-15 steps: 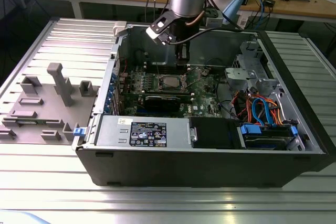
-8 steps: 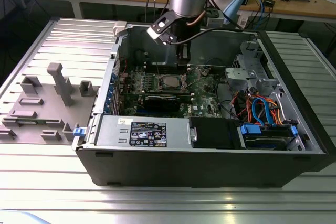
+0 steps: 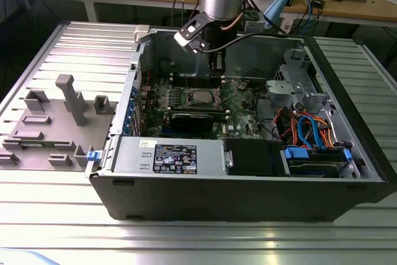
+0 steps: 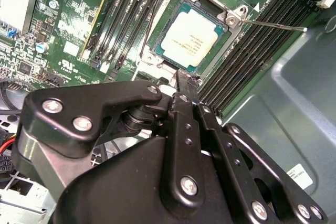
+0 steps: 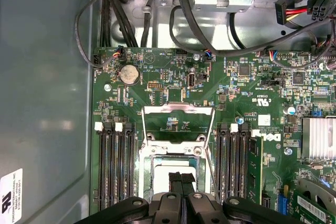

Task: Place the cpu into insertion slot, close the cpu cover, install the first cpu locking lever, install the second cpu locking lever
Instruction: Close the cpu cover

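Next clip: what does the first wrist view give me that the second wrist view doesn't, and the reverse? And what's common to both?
First wrist view adds the cpu cover, swung open past the insertion slot, plus a coin battery and cables. Second wrist view adds the whole metal top of the cpu, seated in the insertion slot. Both show the shut gripper near the cpu, flanked by memory slots.

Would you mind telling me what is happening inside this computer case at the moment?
A robot arm is working over the motherboard of an open computer case. Its gripper, fingers together and holding nothing, hangs just above the insertion slot. The cpu already sits in the slot. The cpu cover is open, swung back from the slot, so it has not yet been closed.
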Robot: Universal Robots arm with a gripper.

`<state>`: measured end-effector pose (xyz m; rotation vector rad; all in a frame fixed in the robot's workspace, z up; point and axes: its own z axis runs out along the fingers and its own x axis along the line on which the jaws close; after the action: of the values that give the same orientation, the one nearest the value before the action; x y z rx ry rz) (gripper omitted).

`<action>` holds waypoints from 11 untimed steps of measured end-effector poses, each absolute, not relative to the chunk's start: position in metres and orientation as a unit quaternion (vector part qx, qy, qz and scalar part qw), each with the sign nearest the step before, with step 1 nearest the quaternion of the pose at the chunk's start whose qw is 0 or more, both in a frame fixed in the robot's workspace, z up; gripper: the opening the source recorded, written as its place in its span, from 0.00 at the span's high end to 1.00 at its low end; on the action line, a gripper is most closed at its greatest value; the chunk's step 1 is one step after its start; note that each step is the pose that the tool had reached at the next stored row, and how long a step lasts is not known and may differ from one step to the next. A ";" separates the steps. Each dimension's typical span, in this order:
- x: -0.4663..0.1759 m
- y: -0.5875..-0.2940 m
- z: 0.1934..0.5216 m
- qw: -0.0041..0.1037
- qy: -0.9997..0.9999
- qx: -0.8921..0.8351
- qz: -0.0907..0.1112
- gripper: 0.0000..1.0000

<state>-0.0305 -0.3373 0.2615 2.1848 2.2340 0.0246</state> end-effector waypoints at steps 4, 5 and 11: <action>-0.030 -0.337 0.262 0.008 0.715 0.699 0.008 0.89; -0.030 -0.337 0.263 0.008 0.715 0.699 0.008 0.89; -0.021 -0.336 0.266 0.007 0.715 0.699 0.006 0.89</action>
<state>-0.0207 -0.3358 0.2657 2.1859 2.2358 0.0191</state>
